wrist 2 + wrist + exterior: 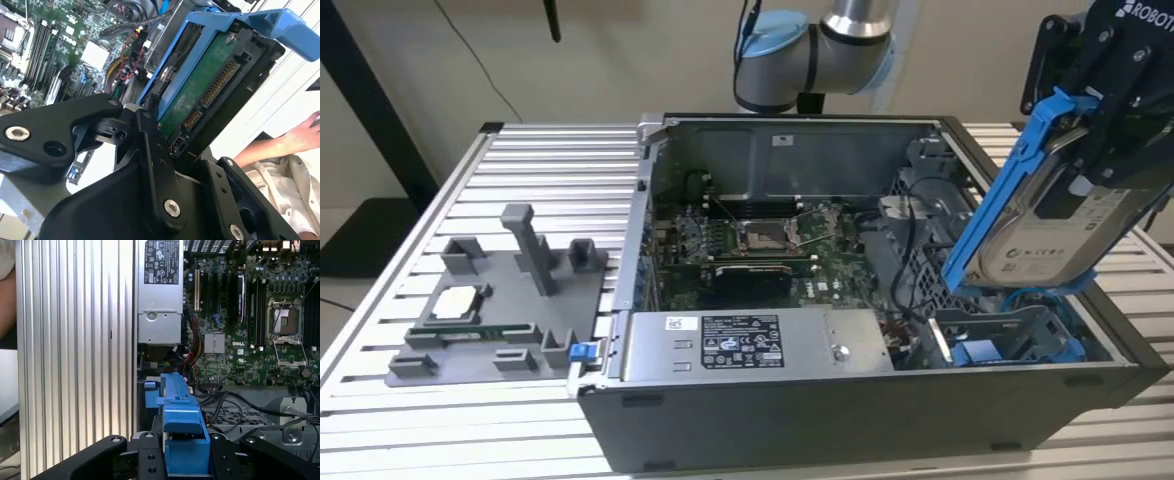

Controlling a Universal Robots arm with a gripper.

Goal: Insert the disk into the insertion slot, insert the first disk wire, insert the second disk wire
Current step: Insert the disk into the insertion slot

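Observation:
My gripper (1117, 135) is shut on the disk (1051, 225), a silver drive with a white label in a bright blue frame. It hangs tilted over the end of the open computer case at the exterior view's right. Just under its lower edge lies the insertion slot (1014, 338), a bay with blue plastic side pieces. In the second wrist view the disk's green underside (207, 90) and connector face the camera, with the black gripper (167, 147) clamped on its edge. The blue frame (182, 427) also rises from the gripper (182, 462) in the first wrist view.
The open case (854, 400) holds a grey power-supply box (754, 345), a motherboard (754, 240) and black cables (927, 195) by a perforated cage. A grey fixture (494, 310) with parts sits on the slatted table at the exterior view's left. A person's hand (300, 135) is close by.

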